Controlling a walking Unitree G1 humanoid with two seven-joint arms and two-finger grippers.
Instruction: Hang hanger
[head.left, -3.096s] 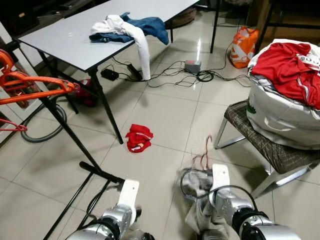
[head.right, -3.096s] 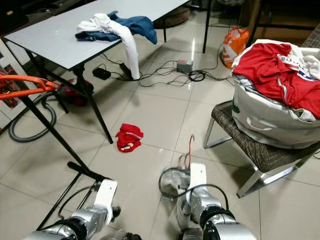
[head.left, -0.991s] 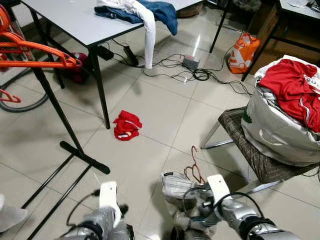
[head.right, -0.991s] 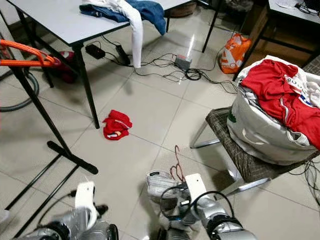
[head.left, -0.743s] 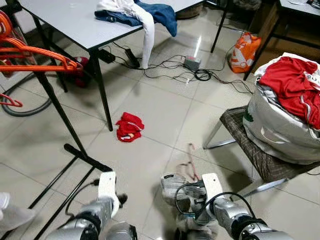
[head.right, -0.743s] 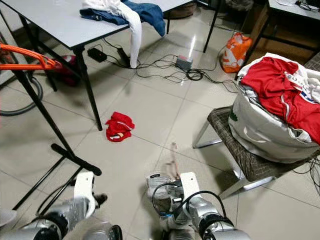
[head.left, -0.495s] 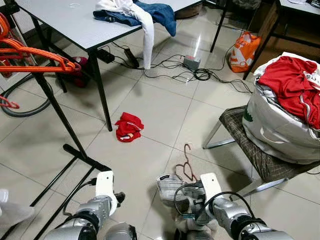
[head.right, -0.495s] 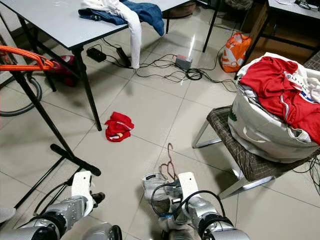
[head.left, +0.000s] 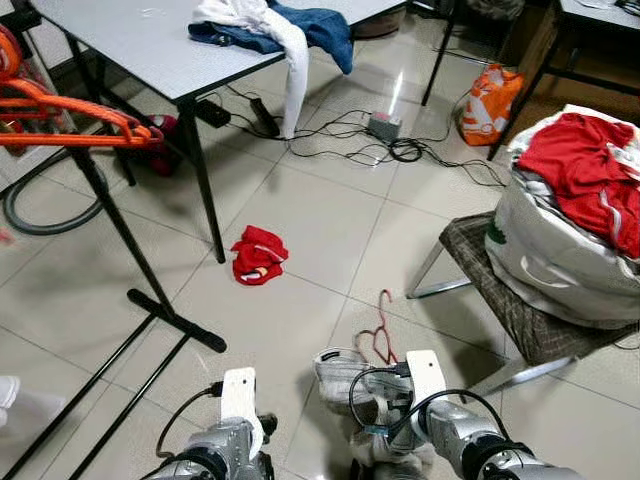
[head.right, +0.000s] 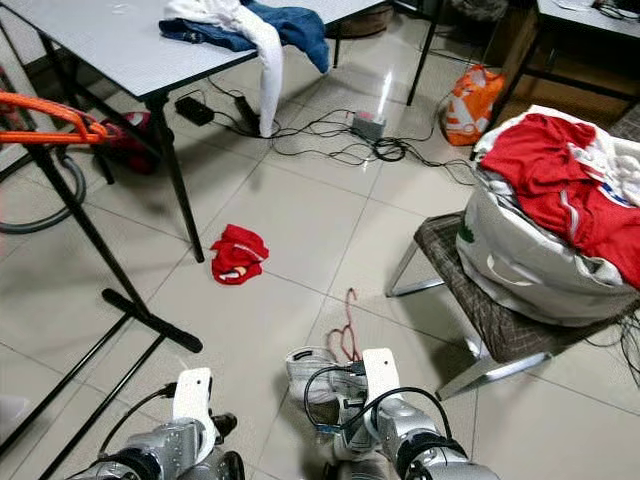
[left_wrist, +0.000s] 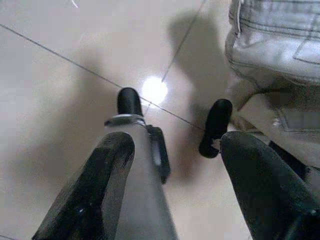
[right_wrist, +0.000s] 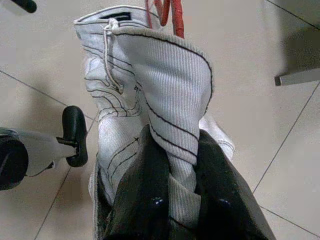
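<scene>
Tiled floor (head.left: 300, 215) below you — right gripper (right_wrist: 181, 165) pinches grey garment (right_wrist: 145, 90) bunched on red hanger (head.left: 380, 325), held low; left gripper (left_wrist: 172, 150) hangs spread, empty.

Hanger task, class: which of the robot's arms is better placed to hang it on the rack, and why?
Right. The right gripper already clamps the grey garment carrying the red hanger; the left gripper is open, holding nothing.
</scene>
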